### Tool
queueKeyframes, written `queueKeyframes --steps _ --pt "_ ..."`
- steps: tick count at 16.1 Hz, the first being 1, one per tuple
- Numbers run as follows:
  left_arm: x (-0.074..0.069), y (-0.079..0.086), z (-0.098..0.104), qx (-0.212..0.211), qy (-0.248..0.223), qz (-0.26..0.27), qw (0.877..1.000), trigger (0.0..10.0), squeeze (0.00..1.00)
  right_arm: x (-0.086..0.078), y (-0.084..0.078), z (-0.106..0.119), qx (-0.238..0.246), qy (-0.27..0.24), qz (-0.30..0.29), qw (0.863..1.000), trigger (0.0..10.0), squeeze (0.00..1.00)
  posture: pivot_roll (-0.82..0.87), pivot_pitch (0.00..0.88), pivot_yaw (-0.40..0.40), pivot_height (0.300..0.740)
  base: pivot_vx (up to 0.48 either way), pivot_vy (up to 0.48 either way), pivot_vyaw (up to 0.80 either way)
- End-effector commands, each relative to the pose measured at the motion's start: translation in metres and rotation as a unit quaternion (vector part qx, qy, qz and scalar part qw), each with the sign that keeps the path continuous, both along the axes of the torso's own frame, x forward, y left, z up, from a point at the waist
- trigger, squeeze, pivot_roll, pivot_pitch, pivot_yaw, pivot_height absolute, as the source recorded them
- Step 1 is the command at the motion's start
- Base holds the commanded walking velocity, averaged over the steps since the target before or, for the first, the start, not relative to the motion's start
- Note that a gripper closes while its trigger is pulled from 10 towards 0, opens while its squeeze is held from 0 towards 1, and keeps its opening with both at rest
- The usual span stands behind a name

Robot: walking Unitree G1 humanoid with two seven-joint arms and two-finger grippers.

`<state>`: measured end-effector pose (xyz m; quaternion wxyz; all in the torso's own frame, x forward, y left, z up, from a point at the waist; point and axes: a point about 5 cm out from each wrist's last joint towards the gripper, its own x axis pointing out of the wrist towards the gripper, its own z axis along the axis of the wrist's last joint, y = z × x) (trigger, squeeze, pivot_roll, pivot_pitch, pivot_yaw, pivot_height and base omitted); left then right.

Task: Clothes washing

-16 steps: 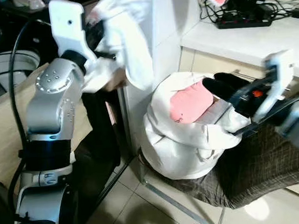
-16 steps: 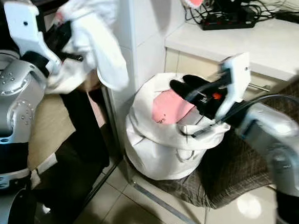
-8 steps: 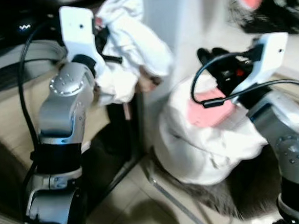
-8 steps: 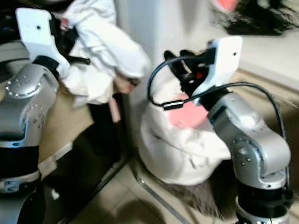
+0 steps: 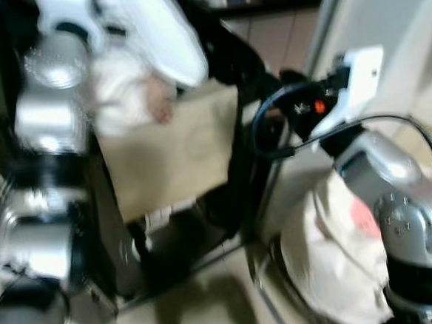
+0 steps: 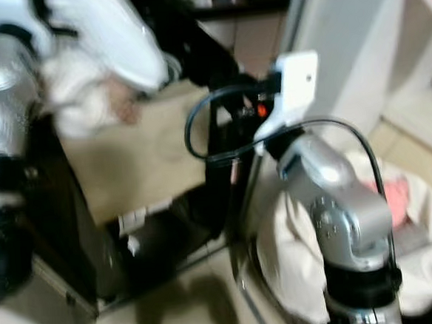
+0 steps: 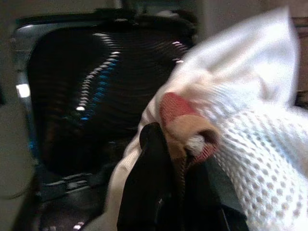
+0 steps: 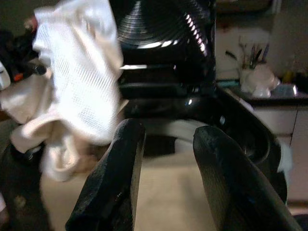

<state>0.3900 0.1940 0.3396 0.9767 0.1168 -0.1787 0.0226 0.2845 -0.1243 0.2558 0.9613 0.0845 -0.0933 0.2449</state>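
A white mesh garment (image 5: 151,33) hangs from my raised left arm (image 5: 48,92) at the upper left. In the left wrist view my left gripper (image 7: 185,192) is shut on this garment (image 7: 250,134), with a red and tan fold between the fingers. Beyond it stands the dark washing machine (image 7: 91,96). My right gripper (image 5: 284,79) is held up mid-picture, open with nothing in it (image 8: 166,159), pointing toward the machine's dark ribbed open lid. A white laundry bag (image 5: 333,250) with a pink garment (image 5: 364,218) sits at the lower right, behind my right arm.
A beige panel (image 5: 171,150) lies below the garment, inside a dark frame. The white pillar (image 5: 383,9) stands at the upper right. Tiled floor (image 5: 210,296) runs along the bottom. A counter with small items (image 8: 260,79) shows in the right wrist view. The eye views are blurred.
The camera has swung left, so the bag now sits at the lower right. My right gripper has lifted away from the bag and faces the machine. The left gripper still holds the garment.
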Motion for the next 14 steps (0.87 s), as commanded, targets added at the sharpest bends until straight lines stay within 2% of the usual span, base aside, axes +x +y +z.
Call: queueKeyframes --steps 1,5,7,8,9,10,11,12,13,14 --pt "0.005 -0.023 0.018 0.022 -0.03 -0.04 0.998 10.0 0.0 0.001 -0.011 -0.001 0.017 0.004 -0.031 0.999 10.0 0.0 -0.01 0.0 -0.018 0.74 0.36 0.0 0.0" --pt "0.017 -0.026 0.036 0.059 -0.043 -0.038 0.997 10.0 0.0 -0.002 -0.011 -0.003 0.013 0.0 -0.032 0.999 10.0 0.0 -0.02 0.0 -0.005 0.74 0.359 0.0 0.0" --pt "0.021 -0.015 0.043 0.105 -0.041 0.028 0.993 10.0 0.0 -0.006 -0.009 -0.006 0.002 0.002 -0.023 1.0 10.0 0.0 -0.02 0.0 0.0 0.74 0.347 0.0 0.0" --pt "0.024 -0.007 0.041 0.141 -0.029 0.069 0.987 10.0 0.0 -0.007 -0.008 -0.007 0.0 0.003 -0.016 1.0 10.0 0.0 -0.03 0.0 0.002 0.74 0.3 0.0 0.0" --pt "0.029 -0.003 0.025 0.165 0.032 0.067 0.983 10.0 0.0 -0.009 -0.005 -0.008 -0.005 0.006 -0.005 1.0 10.0 0.0 -0.03 0.0 0.002 0.74 0.0 0.0 0.0" --pt "0.035 -0.006 0.0 0.181 0.12 0.031 0.976 10.0 0.0 -0.012 -0.003 -0.009 -0.011 0.009 0.01 1.0 10.0 0.0 -0.03 0.0 0.004 0.74 0.0 0.0 0.0" --pt "0.036 -0.008 -0.022 0.198 0.192 0.0 0.961 10.0 0.0 -0.013 -0.002 -0.011 -0.018 0.011 0.021 1.0 10.0 0.0 -0.03 0.0 0.004 0.74 0.0 0.0 0.0" --pt "0.036 -0.011 -0.048 0.192 0.274 -0.051 0.941 10.0 0.0 -0.017 0.001 -0.013 -0.027 0.013 0.036 0.999 10.0 0.0 -0.03 0.0 0.004 0.74 0.0 0.0 0.0" --pt "0.036 -0.012 -0.052 0.174 0.285 -0.064 0.94 10.0 0.34 -0.018 0.003 -0.013 -0.03 0.014 0.043 0.999 10.0 0.0 -0.03 0.0 0.005 0.74 0.0 0.0 0.0" --pt "0.036 -0.012 -0.052 0.175 0.289 -0.07 0.939 10.0 1.0 -0.02 0.004 -0.014 -0.032 0.014 0.052 0.998 10.0 0.0 -0.03 0.0 0.004 0.74 0.0 0.0 0.0"
